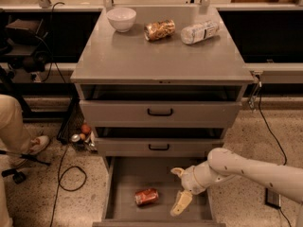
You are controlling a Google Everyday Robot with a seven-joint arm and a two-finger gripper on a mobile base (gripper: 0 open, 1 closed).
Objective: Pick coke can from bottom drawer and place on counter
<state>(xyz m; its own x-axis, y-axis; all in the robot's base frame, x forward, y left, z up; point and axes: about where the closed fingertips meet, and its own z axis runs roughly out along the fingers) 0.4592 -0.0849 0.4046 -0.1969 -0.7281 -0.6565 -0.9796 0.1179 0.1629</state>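
The coke can (pixel 146 196), red-orange with silver ends, lies on its side on the floor of the open bottom drawer (pixel 124 173), left of centre. My gripper (pixel 179 188) hangs over the drawer's right part, a little right of the can and apart from it. Its two pale fingers (pixel 180 204) are spread and hold nothing. The white arm comes in from the right. The counter (pixel 158 55) is the grey top of the cabinet above.
On the counter's back stand a white bowl (pixel 121 19), a tan-gold crinkled can (pixel 159 30) and a clear plastic bottle (pixel 199 32), both lying down. Two upper drawers with black handles (pixel 160 112) are partly open. A person's leg and shoe (pixel 28 146) and cables are at left.
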